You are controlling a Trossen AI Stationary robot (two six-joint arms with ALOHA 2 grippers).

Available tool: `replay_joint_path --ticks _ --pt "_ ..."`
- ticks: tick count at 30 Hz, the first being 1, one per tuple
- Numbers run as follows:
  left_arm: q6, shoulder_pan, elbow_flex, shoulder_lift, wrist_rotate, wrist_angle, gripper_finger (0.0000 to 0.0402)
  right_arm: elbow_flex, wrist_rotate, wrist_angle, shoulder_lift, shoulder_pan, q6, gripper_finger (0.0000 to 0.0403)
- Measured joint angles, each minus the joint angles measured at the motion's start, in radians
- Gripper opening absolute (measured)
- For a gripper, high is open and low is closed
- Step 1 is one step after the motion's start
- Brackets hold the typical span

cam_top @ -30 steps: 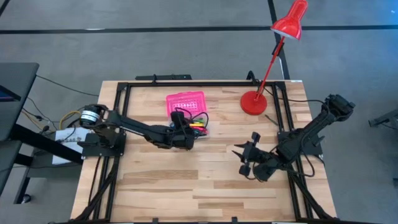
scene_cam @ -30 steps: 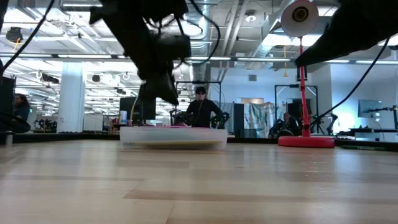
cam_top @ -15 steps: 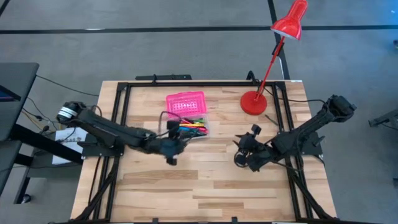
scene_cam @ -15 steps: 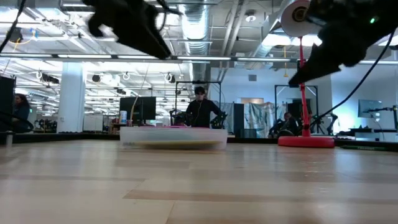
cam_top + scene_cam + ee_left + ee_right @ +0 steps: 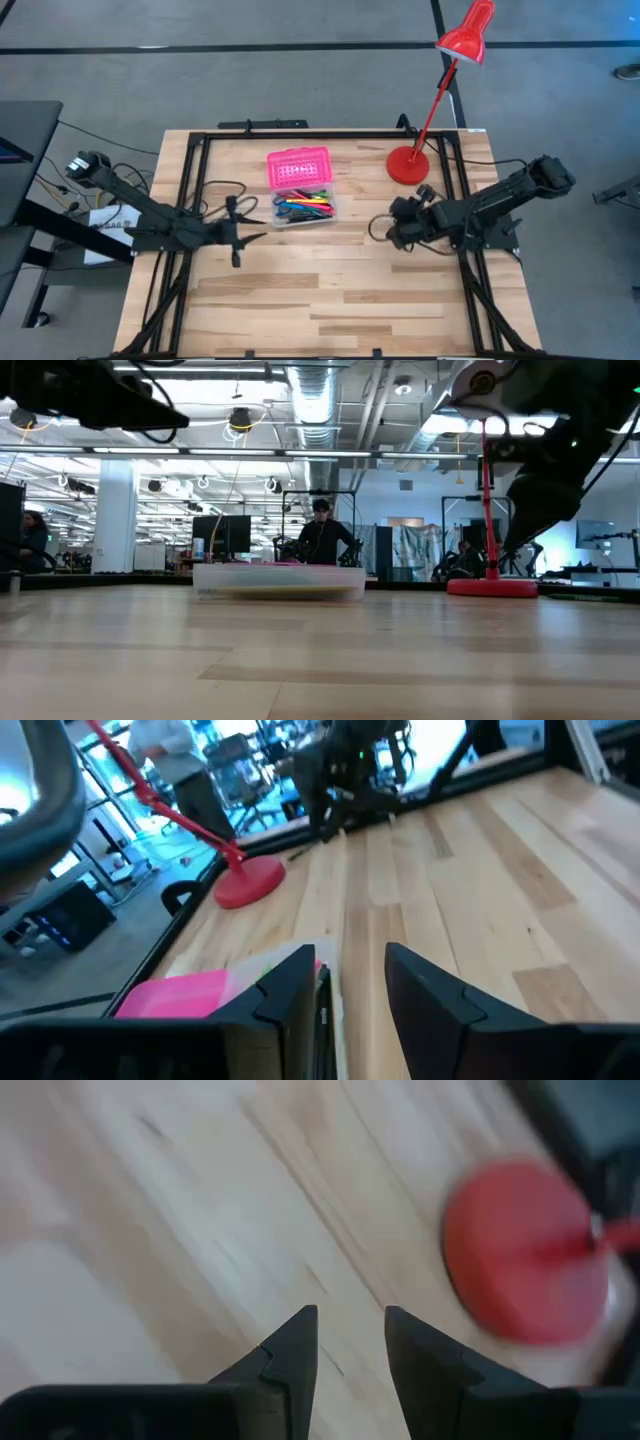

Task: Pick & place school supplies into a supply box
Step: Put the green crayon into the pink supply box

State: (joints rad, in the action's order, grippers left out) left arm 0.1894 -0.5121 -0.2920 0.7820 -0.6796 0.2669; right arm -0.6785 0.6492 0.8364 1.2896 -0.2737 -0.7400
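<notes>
The supply box stands open at the table's far middle, its pink lid (image 5: 298,167) laid back and its clear base (image 5: 303,208) toward the near side. The school supplies (image 5: 302,209), coloured pens and markers, lie inside the base. My left gripper (image 5: 250,236) is open and holds nothing. It hangs to the left of the box, pointing almost level toward it. In the left wrist view my left gripper (image 5: 350,990) has the pink lid (image 5: 180,992) just beyond it. My right gripper (image 5: 385,230) is open with nothing in it, tilted down over bare wood to the right of the box.
A red desk lamp stands on its round base (image 5: 407,164) at the far right, its arm leaning over the table's edge. The same base (image 5: 525,1250) shows in the right wrist view. A black frame (image 5: 300,133) borders the table. Bare wood fills the near half.
My left gripper has drawn back from above the box's base toward the table's left edge and tipped up from pointing down to nearly level. My right gripper has gone toward the far edge, nearer the lamp base, and tipped further down. The box stays put.
</notes>
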Motion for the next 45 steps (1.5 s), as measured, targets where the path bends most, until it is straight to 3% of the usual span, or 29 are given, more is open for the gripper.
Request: replay_joint_path --ticks 8,22,28,36,45 --pt "0.007 0.0 0.054 -0.176 0.026 0.006 0.0119 0.0 -0.137 0.133 0.0 0.278 -0.102 0.0112" --pt "0.002 0.0 0.055 -0.173 0.047 -0.007 0.0119 0.0 -0.255 0.222 0.0 0.652 0.169 0.0112" --pt "-0.008 0.0 0.055 -0.173 0.047 -0.007 0.0119 -0.001 -0.283 0.222 0.031 0.746 0.166 0.0112" --pt "-0.009 0.0 0.055 -0.172 0.047 -0.007 0.0119 -0.001 -0.294 0.221 0.178 0.852 0.194 0.0112" --pt "-0.009 0.0 0.055 -0.172 0.048 -0.007 0.0119 -0.006 -0.343 0.143 0.319 0.92 0.33 0.0112"
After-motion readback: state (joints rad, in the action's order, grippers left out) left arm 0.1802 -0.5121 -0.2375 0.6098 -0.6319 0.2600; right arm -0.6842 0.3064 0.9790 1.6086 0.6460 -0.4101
